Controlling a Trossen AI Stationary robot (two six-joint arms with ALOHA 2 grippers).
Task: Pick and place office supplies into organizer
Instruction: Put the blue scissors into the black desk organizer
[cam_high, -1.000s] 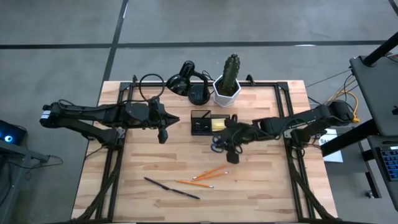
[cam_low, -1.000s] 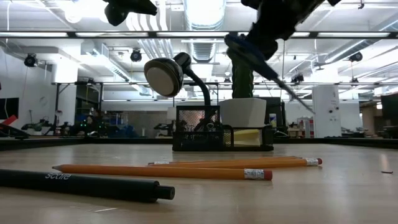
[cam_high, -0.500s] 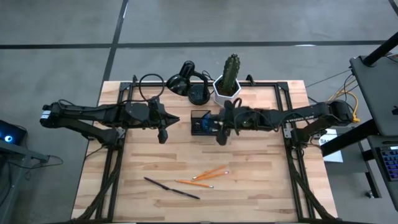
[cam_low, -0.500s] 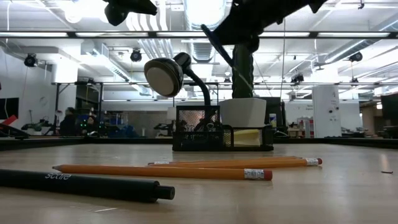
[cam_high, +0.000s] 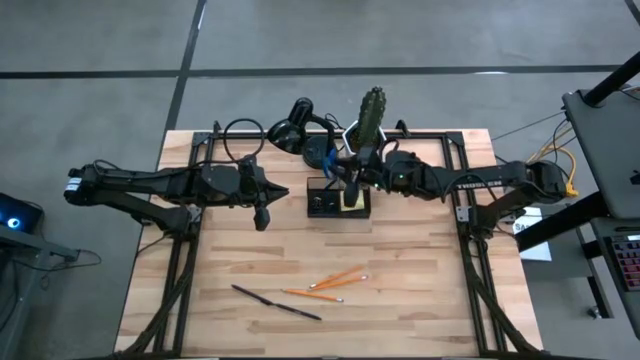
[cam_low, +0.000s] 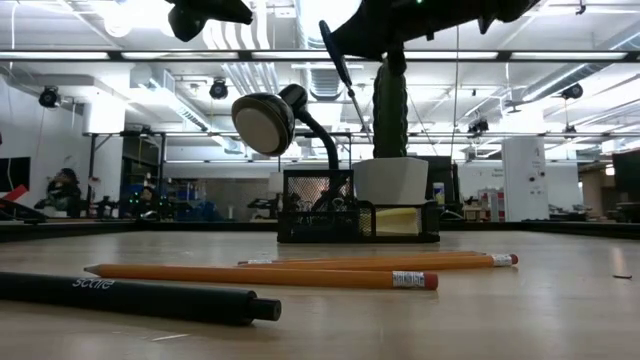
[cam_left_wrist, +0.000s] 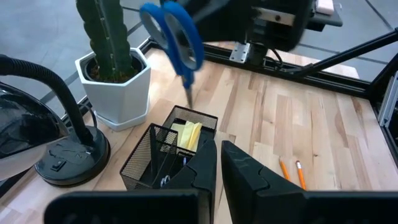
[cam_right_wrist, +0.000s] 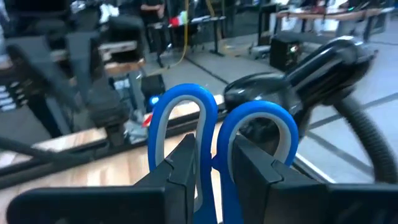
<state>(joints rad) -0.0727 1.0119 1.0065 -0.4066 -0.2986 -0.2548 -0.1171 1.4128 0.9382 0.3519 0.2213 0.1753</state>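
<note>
My right gripper (cam_high: 343, 166) is shut on the blue-handled scissors (cam_left_wrist: 178, 38) and holds them in the air over the black mesh organizer (cam_high: 314, 200). A yellow sticky pad (cam_left_wrist: 189, 132) stands in the organizer's right compartment. Three orange pencils (cam_high: 335, 281) and a dark pen (cam_high: 277, 302) lie flat on the table's near half. My left gripper (cam_high: 262, 214) hangs shut and bare to the organizer's left, above the table. My right gripper pinches the scissors between its two fingers (cam_right_wrist: 185, 163) where the two handle loops meet (cam_right_wrist: 214, 182). The fingers come nearly level from the table's right. Both loops (cam_right_wrist: 262, 122) stand past and above the fingertips. The blades (cam_left_wrist: 187, 93) hang down, clear above the organizer.
A white hexagonal pot with a cactus (cam_high: 366, 140) and a black desk lamp (cam_high: 300, 131) stand close behind the organizer at the far edge. Bare wood lies between the organizer and the pencils.
My right gripper has carried the scissors from the organizer's near right side up and toward the far edge, over the organizer. It has tipped from slanting down to nearly level. The scissors have turned blades-down, lifted clear throughout.
</note>
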